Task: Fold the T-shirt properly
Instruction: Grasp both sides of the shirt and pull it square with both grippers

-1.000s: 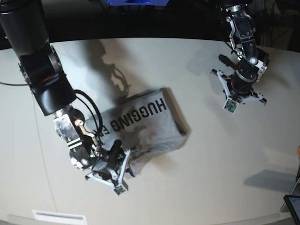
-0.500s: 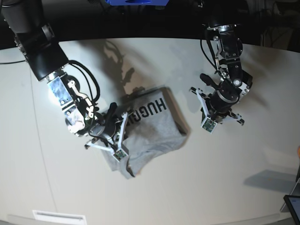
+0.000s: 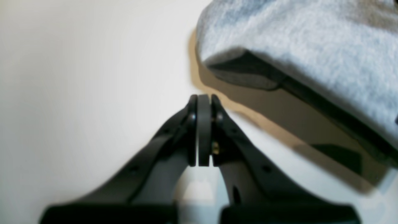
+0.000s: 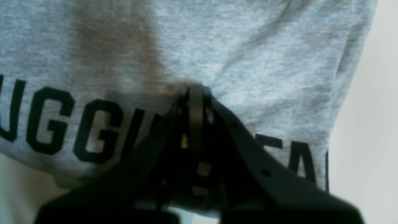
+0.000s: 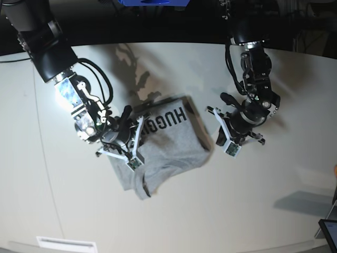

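Base view: a grey T-shirt (image 5: 168,145) lies partly folded and rumpled near the middle of a pale table (image 5: 253,211), lettered side up, as two robot arms work to fold it properly. The right gripper (image 5: 122,143) sits over the shirt's lettered edge with its fingers (image 4: 196,102) pressed flat together; the right wrist view shows cloth and black lettering spread just beyond and to both sides of the fingertips, with cloth pinched between them. The left gripper (image 5: 235,133) waits just beside the shirt's opposite edge, its fingers (image 3: 203,124) closed on nothing, a raised fold of fabric lying just past and to one side of the tips over bare table.

Judging from the loose flap trailing toward the near edge, the fold is unfinished. Doing this step well likely means opening the fingers before meeting the hem, taking a single layer cleanly at the edge, and carrying both sides evenly so the lettering lies smooth rather than bunching.
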### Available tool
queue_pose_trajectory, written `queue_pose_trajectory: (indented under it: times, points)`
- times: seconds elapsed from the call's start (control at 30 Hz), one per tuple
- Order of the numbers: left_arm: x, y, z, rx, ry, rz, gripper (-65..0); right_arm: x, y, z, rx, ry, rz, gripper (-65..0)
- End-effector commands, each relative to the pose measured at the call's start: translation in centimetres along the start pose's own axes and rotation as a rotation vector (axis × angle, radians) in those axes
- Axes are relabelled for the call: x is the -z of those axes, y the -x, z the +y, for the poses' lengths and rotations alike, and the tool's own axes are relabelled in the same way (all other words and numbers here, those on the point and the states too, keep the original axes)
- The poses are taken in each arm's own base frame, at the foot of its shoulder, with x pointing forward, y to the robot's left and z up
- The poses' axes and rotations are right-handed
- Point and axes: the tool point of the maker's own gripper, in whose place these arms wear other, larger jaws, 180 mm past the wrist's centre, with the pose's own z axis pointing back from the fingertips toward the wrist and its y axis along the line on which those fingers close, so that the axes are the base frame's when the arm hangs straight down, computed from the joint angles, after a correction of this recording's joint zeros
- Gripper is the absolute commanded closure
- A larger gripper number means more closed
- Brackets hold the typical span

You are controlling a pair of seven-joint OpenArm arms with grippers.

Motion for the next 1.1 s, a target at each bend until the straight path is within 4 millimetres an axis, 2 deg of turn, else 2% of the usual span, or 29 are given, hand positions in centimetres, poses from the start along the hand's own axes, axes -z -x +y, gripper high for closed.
queue_pose_trajectory:
  times: [0.0, 0.13, 0.27, 0.33, 0.7, 0.83, 1.07]
  points:
    - [0.0, -2.0, 0.8, -0.001, -0.014, -0.064, -0.3, -0.6, -1.9, -0.6, -0.010, 0.011, -0.048, -0.3]
    - [1.4, -2.4, 1.0, -0.028, 0.007, -0.085, -0.3, -0.5, -1.8, -0.5, -0.011, 0.010, -0.046, -0.3]
    - [3.4, -3.5, -0.9, -0.010, 0.079, -0.103, -0.3, -0.5, -1.8, -0.5, -0.012, 0.009, -0.045, -0.3]
    - [3.8, -4.1, -1.2, -0.008, 0.091, -0.119, -0.3, -0.5, -1.8, -0.5, -0.011, 0.009, -0.044, -0.3]
    - [6.2, -6.7, 0.5, -0.041, 0.108, -0.164, -0.3, -0.5, -1.5, -0.7, -0.010, 0.012, -0.038, -0.3]
    - [6.8, -7.2, 0.8, -0.051, 0.113, -0.163, -0.3, -0.7, -0.9, -1.5, -0.019, 0.027, -0.023, -0.3]
    - [7.9, -7.6, 0.8, -0.092, 0.138, -0.198, -0.3, -0.5, 0.8, -0.9, -0.005, 0.016, 0.004, -0.3]
